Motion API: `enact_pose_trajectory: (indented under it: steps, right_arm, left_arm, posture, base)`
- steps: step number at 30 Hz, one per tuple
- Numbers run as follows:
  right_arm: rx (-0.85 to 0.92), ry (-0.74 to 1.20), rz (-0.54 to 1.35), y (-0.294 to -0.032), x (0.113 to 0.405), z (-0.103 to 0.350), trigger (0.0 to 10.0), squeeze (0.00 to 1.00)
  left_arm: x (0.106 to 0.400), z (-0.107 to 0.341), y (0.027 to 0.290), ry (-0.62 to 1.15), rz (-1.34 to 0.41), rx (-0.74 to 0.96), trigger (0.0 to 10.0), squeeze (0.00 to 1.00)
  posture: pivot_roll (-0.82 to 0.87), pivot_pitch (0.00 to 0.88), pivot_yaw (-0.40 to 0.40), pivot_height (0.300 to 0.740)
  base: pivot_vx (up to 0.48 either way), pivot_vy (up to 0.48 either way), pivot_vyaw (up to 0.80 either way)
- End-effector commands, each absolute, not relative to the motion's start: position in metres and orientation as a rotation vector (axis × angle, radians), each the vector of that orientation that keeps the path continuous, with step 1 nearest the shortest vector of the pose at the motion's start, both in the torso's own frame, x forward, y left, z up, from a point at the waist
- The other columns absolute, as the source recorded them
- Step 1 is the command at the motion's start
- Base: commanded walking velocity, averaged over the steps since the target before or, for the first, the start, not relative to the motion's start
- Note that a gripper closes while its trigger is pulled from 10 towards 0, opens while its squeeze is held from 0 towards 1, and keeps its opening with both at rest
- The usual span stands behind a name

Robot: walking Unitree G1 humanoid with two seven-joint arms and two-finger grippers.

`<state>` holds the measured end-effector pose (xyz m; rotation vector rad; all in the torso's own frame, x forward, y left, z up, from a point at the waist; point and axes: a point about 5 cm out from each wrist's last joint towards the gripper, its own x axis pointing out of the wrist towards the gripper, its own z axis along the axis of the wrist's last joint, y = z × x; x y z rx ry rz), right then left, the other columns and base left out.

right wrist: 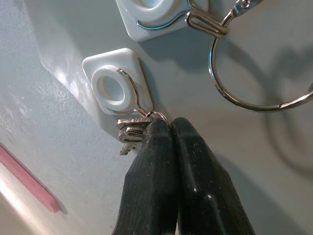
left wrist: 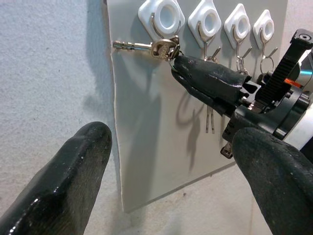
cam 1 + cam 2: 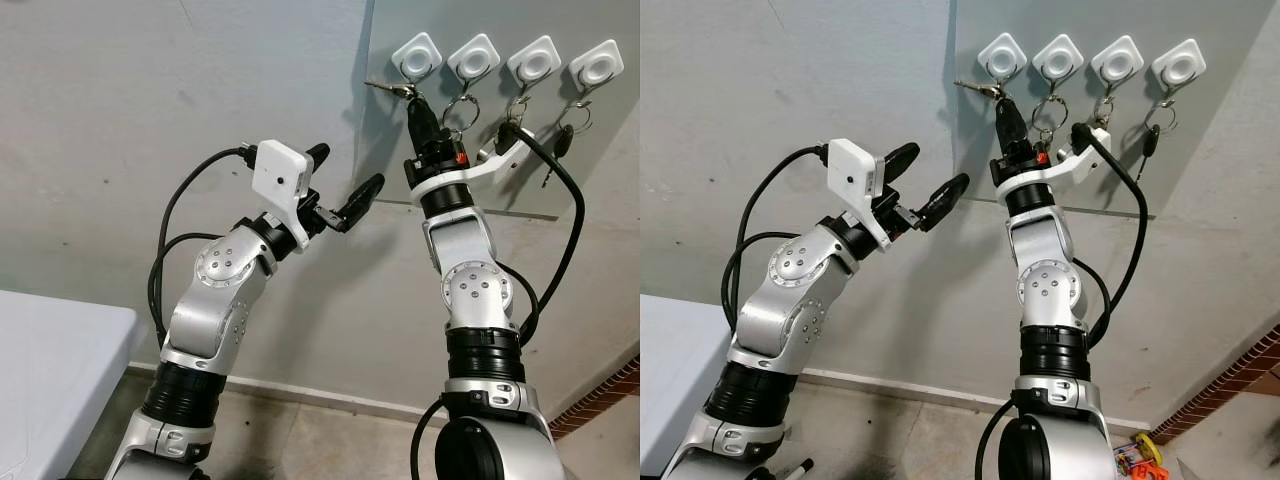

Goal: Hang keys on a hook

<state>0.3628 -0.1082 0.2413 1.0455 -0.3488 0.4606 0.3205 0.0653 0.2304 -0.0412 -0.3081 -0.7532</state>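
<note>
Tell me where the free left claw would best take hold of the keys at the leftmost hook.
Probably the key blade: it juts out sideways, leftward from the leftmost hook, with bare wall around it. The left claw should come from the left, since the right claw already pinches the ring end.

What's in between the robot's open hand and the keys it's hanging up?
Only bare grey wall. In the left eye view, the open left gripper hovers apart from the keys, which the right gripper pinches at the leftmost hook.

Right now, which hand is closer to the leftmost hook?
Right. The right hand is just below the leftmost hook, pinched on the keys at it. The left hand hangs open, lower and off to the left.
</note>
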Motion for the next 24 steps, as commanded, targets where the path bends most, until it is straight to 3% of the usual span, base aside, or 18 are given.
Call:
enact_pose_trajectory:
  steps: [1,24]
  right_arm:
    - [1.043,-0.282,0.430,-0.106,0.363,0.226,10.0,0.00]
    - [0.912,-0.397,0.501,-0.113,0.367,0.258,10.0,0.00]
  left_arm:
    - [0.320,0.236,0.066,-0.325,-0.744,-0.038,10.0,0.00]
    - [0.319,0.236,0.064,-0.326,-0.748,-0.047,10.0,0.00]
  posture:
    - [-0.03,0.000,0.041,0.740]
    - [-0.03,0.000,0.039,0.740]
  base:
    - [0.000,0.000,0.00]
    - [0.000,0.000,0.00]
